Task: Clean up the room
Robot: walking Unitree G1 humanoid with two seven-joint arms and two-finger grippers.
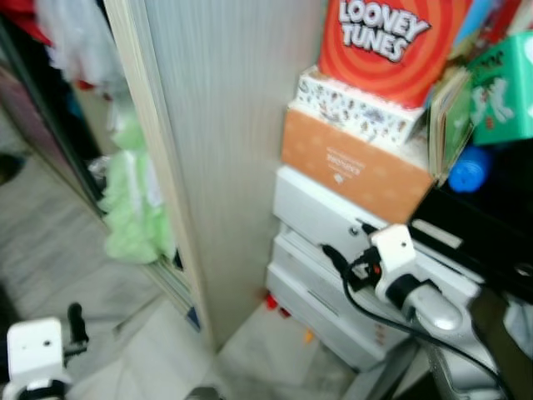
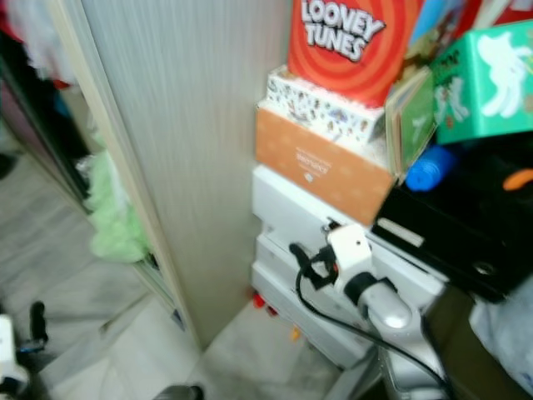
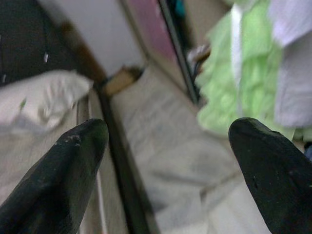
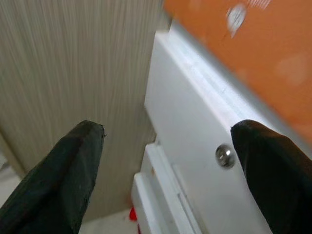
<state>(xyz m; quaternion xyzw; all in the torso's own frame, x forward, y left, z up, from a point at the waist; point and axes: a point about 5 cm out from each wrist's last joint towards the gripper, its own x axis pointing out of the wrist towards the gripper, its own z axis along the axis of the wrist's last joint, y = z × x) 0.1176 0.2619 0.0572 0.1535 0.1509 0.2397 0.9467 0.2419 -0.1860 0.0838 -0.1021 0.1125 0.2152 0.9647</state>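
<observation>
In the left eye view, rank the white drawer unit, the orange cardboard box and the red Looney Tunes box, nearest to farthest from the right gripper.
1. White drawer unit: directly at the right gripper, jaws open.
2. Orange cardboard box: stacked above the drawers.
3. Red Looney Tunes box: top of the stack.

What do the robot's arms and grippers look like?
The right arm is silver with a white block at the wrist and a black cable looping beside it. The left arm ends in a similar white block. Both grippers have two long black fingers, rounded at the tips.
</observation>
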